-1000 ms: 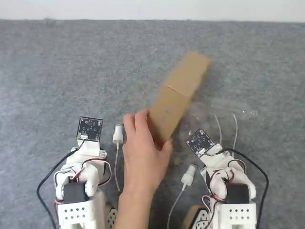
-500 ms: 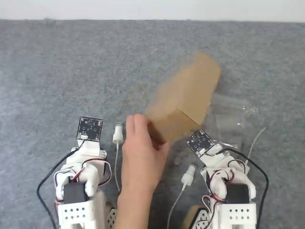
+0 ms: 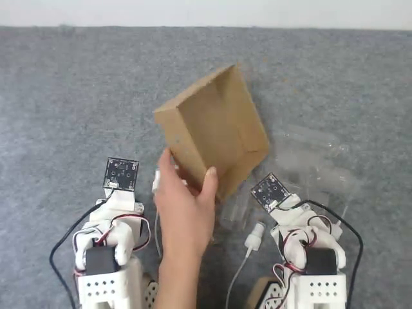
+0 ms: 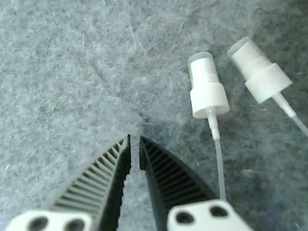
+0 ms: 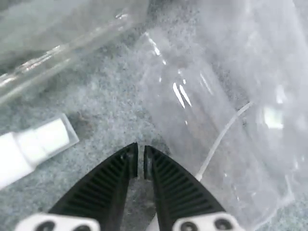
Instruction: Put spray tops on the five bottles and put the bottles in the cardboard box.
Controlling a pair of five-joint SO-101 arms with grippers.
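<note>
While a hand (image 3: 183, 206) holds the cardboard box (image 3: 215, 138) tilted, opening up, above the table (image 3: 77, 84) ctr, clear bottles (image 3: 315, 164) lie just right of it. L gripper (image 4: 134, 139) & R gripper (image 5: 140, 147): jaws almost touching, nothing held; loose spray tops (image 4: 208, 86) lie near each.

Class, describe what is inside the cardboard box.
Only bare cardboard walls show inside the cardboard box; a person's hand grips its rim, covering a little there.

Left fingers (image 4: 108, 171) and right fingers (image 5: 108, 183) closed (tips almost touching).
</note>
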